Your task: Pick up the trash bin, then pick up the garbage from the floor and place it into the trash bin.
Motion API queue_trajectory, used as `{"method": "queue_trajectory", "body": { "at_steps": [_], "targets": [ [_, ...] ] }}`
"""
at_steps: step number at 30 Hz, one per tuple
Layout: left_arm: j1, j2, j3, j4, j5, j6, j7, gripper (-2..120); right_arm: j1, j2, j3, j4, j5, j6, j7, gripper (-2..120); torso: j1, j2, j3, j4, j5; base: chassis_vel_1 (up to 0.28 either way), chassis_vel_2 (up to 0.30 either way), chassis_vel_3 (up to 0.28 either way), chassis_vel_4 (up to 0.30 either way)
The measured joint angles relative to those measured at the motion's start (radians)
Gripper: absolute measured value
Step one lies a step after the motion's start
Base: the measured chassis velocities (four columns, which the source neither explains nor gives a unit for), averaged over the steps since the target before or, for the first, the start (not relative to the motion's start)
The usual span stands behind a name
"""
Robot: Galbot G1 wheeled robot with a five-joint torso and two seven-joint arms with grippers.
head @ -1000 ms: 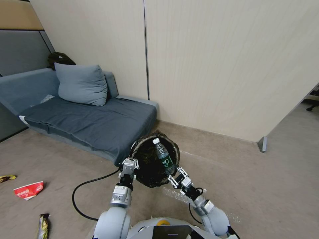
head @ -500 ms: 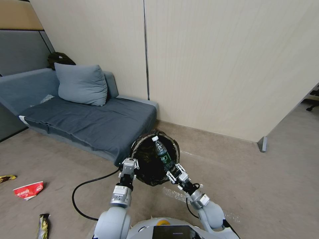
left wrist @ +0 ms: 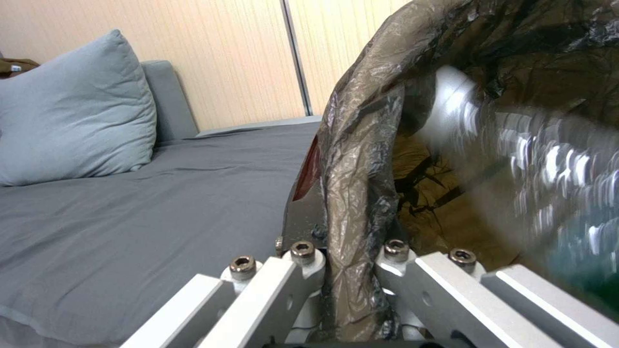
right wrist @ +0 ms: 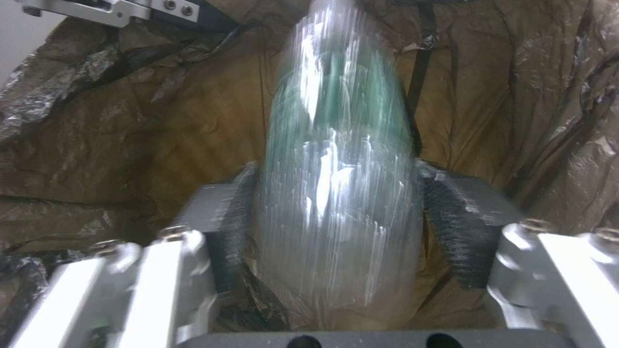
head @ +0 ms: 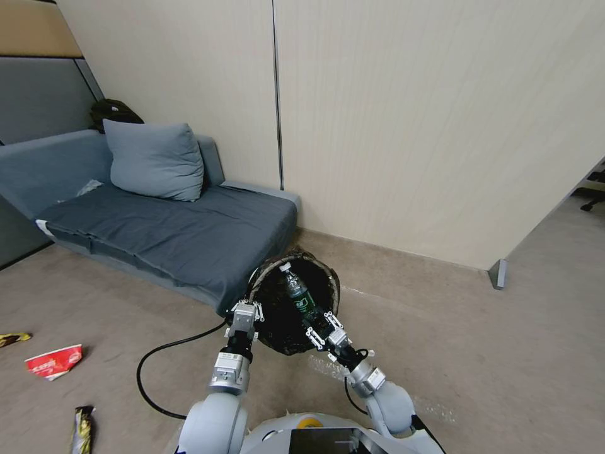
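The left end effector is pinching the bag-lined rim of the trash bin, holding it off the floor and tilted with its mouth facing the robot, just beside the grey sofa. The right end effector is opening around the base of a clear plastic bottle with a green label, cap pointing into the bin's black liner; its pads are releasing both sides. This looks like the depositing step. The fingers are spreading so the bottle drops inside. A red-and-white wrapper, a yellow wrapper and a dark snack-bar wrapper are lying on the floor, well apart from the bin.
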Motion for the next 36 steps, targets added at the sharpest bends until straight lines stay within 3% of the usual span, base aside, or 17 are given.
{"method": "queue_trajectory", "body": {
  "at_steps": [7, 15, 27, 30, 36],
  "targets": [
    [0.0, 0.0, 0.0, 0.0, 0.0, 0.0, 0.0, 1, -0.016, -0.004, 0.008, 0.019, -0.003, 0.007, -0.001, 100, 0.0, 0.0, 0.0, 0.0, 0.0, 0.0, 0.0, 0.0, 0.0],
    [0.0, 0.0, 0.0, 0.0, 0.0, 0.0, 0.0, 1, -0.046, -0.006, 0.021, 0.068, -0.008, 0.03, -0.008, 114, 0.0, 0.0, 0.0, 0.0, 0.0, 0.0, 0.0, 0.0, 0.0],
    [0.0, 0.0, 0.0, 0.0, 0.0, 0.0, 0.0, 1, -0.084, 0.009, 0.041, 0.159, 0.005, 0.053, 0.005, 110, 0.0, 0.0, 0.0, 0.0, 0.0001, 0.0, 0.0, 0.0, 0.0],
    [0.0, 0.0, 0.0, 0.0, 0.0, 0.0, 0.0, 1, -0.103, 0.026, 0.061, 0.222, 0.023, 0.053, 0.035, 103, 0.0, 0.0, 0.0, 0.0, 0.0, 0.0, 0.0, 0.0, 0.0],
    [0.0, 0.0, 0.0, 0.0, 0.0, 0.0, 0.0, 1, -0.137, 0.06, 0.103, 0.318, 0.048, 0.05, 0.114, 100, 0.0, 0.0, 0.0, 0.0, 0.0, 0.0, 0.0, 0.0, 0.0]
  ]
}}
